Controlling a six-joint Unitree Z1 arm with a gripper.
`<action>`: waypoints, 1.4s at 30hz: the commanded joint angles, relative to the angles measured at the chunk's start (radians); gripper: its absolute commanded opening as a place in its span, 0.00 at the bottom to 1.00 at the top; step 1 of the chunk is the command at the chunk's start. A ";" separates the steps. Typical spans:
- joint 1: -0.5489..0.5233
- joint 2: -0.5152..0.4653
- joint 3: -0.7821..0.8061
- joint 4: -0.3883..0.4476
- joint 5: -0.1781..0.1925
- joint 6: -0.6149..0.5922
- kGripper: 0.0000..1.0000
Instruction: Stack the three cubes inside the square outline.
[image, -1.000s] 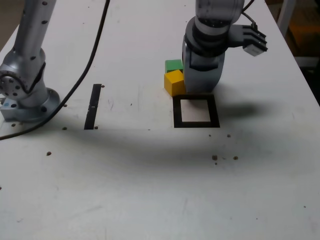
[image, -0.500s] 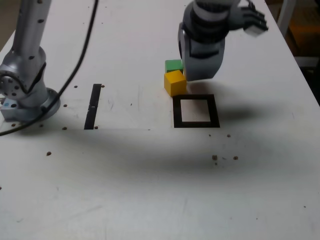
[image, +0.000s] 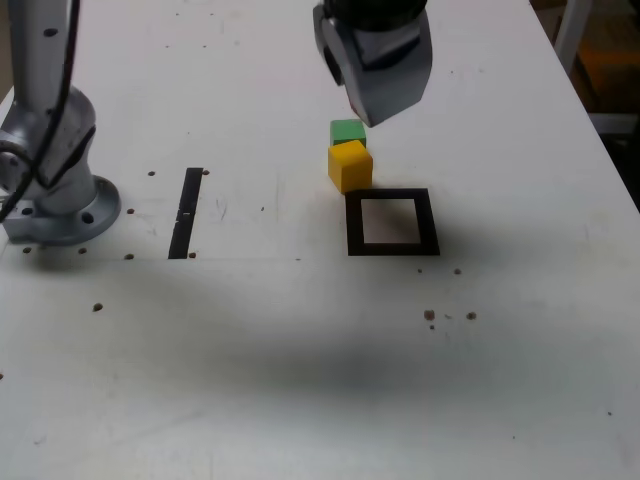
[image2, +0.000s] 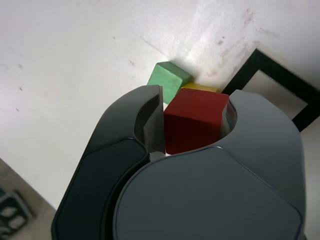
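Has the red cube (image2: 196, 120) pinched in the hand (image2: 196, 117), above the table (image: 250, 330), likely to carry it to the square (image: 432, 222). Sit just outside the square, waiting to be stacked: yellow cube (image: 350, 167), green cube (image: 348, 131).

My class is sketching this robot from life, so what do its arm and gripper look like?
The arm is silvery grey and rounded, with a thick black cable alongside and a round foot. The gripper has smooth, curved grey jaws, one with a darker, near-black panel.
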 joint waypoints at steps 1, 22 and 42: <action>-0.016 -0.003 0.001 0.021 0.001 -0.162 0.21; -0.065 0.220 -0.345 0.355 -0.150 -0.808 0.18; -0.020 0.369 -0.379 0.331 -0.348 -1.050 0.19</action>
